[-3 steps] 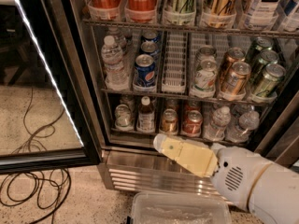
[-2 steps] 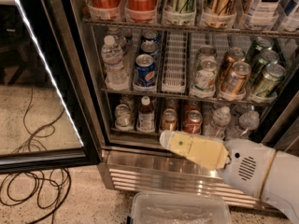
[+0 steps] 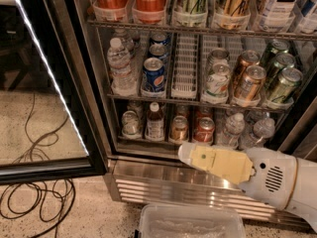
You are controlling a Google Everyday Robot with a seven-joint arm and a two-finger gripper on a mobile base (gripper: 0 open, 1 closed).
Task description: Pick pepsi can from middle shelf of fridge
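The hand [image 3: 190,155] hangs low before the fridge [image 3: 163,182], just above its ribbed steel base. I cannot tell whether it is open or closed. Higher up, the pepsi can [image 3: 154,75], blue with a silver top and round logo, stands at the front of the middle shelf [image 3: 188,101]. It has a water bottle [image 3: 120,63] just beside it on one side and a bare white lane [image 3: 184,66] on the other. The glass door [image 3: 74,93] stands open, and cables [image 3: 34,202] lie on the speckled floor.
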